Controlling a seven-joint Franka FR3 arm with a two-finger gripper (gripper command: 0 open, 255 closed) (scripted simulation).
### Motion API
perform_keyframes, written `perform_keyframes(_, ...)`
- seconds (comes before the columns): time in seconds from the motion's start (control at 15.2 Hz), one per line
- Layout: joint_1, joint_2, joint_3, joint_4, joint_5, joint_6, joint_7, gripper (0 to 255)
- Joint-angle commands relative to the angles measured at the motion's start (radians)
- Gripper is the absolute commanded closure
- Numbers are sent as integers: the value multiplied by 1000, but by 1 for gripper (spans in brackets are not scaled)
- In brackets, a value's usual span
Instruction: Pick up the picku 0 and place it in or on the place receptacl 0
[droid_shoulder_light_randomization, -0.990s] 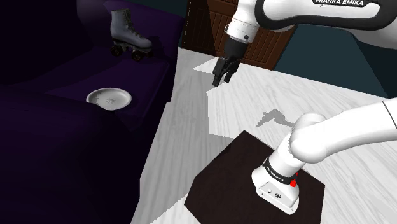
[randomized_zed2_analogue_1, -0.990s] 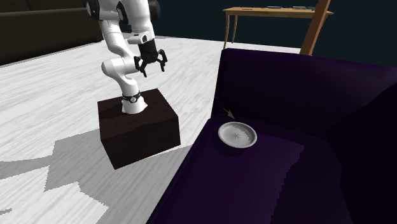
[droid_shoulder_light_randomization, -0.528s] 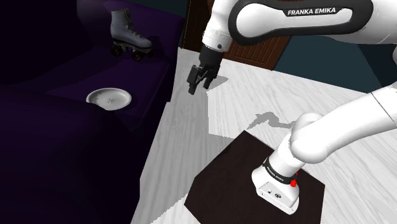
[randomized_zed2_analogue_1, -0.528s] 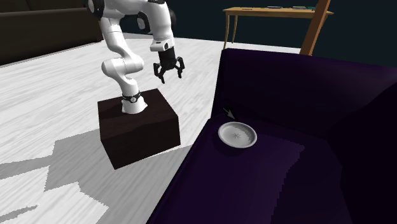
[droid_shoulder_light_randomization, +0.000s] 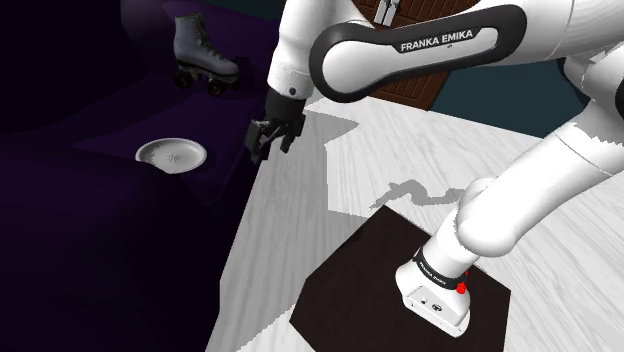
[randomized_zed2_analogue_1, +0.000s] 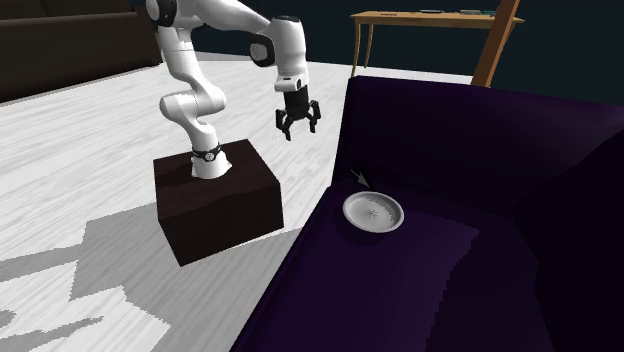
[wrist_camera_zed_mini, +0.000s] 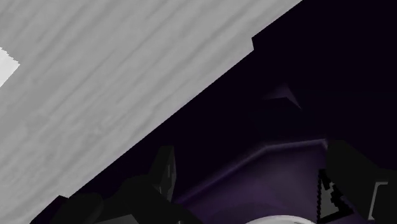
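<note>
Roller skate (droid_shoulder_light_randomization: 200, 45) stands on the dark sofa (droid_shoulder_light_randomization: 90, 230), well beyond the pincer (droid_shoulder_light_randomization: 262, 148) and untouched. Within 1 second the pincer has swung from over the pale floor (droid_shoulder_light_randomization: 400, 150) to the sofa's edge, its 2 fingers apart and empty (the white plate (droid_shoulder_light_randomization: 172, 155) lies near it). I judge the reach only begun.

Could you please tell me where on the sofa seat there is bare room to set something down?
On the sofa seat, the stretch between the plate and the roller skate is bare, as is the strip between the plate and the seat's floor-side edge. Nowhere looks crowded.
</note>
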Motion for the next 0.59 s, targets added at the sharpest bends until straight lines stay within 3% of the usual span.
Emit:
perform_keyframes(0.0, -4, 81, 34, 48, -51, 37, 60, 0)
perform_keyframes(0.26, 10, 241, 86, 159, -181, 79, 200, 0)
perform_keyframes(0.53, 61, 410, 98, 297, -330, 85, 337, 0)
